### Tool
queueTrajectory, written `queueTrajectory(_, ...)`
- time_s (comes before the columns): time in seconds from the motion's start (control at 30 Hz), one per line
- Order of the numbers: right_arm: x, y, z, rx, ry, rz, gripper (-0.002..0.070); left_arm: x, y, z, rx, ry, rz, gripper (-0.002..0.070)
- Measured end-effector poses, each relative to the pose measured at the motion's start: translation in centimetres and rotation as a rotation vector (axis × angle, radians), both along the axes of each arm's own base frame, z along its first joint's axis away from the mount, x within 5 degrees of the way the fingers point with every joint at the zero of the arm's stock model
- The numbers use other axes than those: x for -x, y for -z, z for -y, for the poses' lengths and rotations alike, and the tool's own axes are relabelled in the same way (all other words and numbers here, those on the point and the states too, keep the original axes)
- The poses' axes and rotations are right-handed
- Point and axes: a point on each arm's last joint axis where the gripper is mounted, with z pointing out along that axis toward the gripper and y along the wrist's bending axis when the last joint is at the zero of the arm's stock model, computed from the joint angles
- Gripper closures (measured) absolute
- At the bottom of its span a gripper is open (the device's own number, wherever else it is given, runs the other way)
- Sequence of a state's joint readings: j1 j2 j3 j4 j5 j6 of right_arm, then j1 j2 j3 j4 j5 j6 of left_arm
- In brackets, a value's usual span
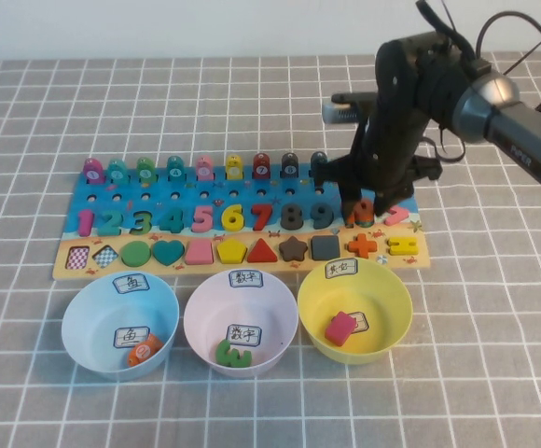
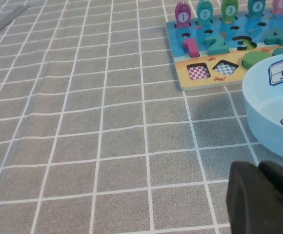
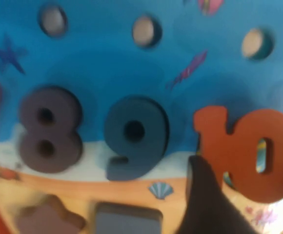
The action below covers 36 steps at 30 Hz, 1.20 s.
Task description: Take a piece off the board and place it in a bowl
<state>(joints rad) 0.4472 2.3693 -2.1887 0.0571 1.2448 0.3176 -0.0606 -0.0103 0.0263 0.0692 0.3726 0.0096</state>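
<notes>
The long rectangular wooden puzzle board (image 1: 242, 229), blue above with a tan lower strip, lies across the middle of the high view on a grey checked tablecloth (image 1: 205, 103). It carries a row of coloured pegs, a row of coloured numbers and a row of shapes.

Three round plastic bowls stand in a line just below the board. The light blue bowl (image 1: 89, 313) is at lower left and holds a small round orange piece (image 1: 144, 353). The pale pink bowl (image 1: 205, 317), with white handwritten labels on its rim and inside, is in the centre and holds a green number piece (image 1: 234, 354). The yellow bowl (image 1: 387, 299) is at lower centre-right and holds a pink block (image 1: 341, 328).

The right arm enters from the upper right of the high view. The right gripper (image 1: 368, 210) is down at the right end of the number row, over the flat orange wooden number "10" (image 3: 246, 151). In the right wrist view the "10" appears slightly lifted beside the dark blue "9" (image 3: 134, 136), with one dark finger (image 3: 207, 200) against its lower edge. Whether the fingers actually clamp the piece cannot be confirmed.

The left gripper (image 2: 263, 197) is held above the tablecloth near the light blue bowl, at the lower right of the left wrist view; its fingers are closed.
</notes>
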Motion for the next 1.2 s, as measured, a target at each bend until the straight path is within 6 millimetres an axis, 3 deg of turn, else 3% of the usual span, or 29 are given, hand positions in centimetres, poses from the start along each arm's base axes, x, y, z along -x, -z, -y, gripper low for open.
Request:
queueTrajectory(0.17, -0.6, -2.1, -0.3, -0.036, 0.000, 0.076, 0.0372, 0.0, 0.0, 0.0, 0.000, 0.000, 0.000, 0.0676)
queueTrajectory(0.43, -0.6, -3.2, -0.3, -0.048, 0.000, 0.100, 0.0374, 0.0, 0.0, 0.0, 0.000, 0.000, 0.000, 0.0675)
queueTrajectory(0.6, 0.5, -6.0, -0.8, -0.070, -0.033, 0.153, 0.0374, 0.0, 0.0, 0.0, 0.000, 0.000, 0.000, 0.0675)
queueTrajectory(0.8, 4.2, -8.9, -3.4, -0.100, -0.155, 0.169, 0.0374, 0.0, 0.0, 0.0, 0.000, 0.000, 0.000, 0.0675)
queueTrajectory(1.1, 13.0, -8.2, -7.3, -0.065, -0.401, 0.038, 0.0374, 0.0, 0.0, 0.0, 0.000, 0.000, 0.000, 0.0675)
queueTrajectory(1.2, 14.9, -8.4, -8.5, -0.067, -0.469, 0.032, 0.0375, 0.0, 0.0, 0.0, 0.000, 0.000, 0.000, 0.0675)
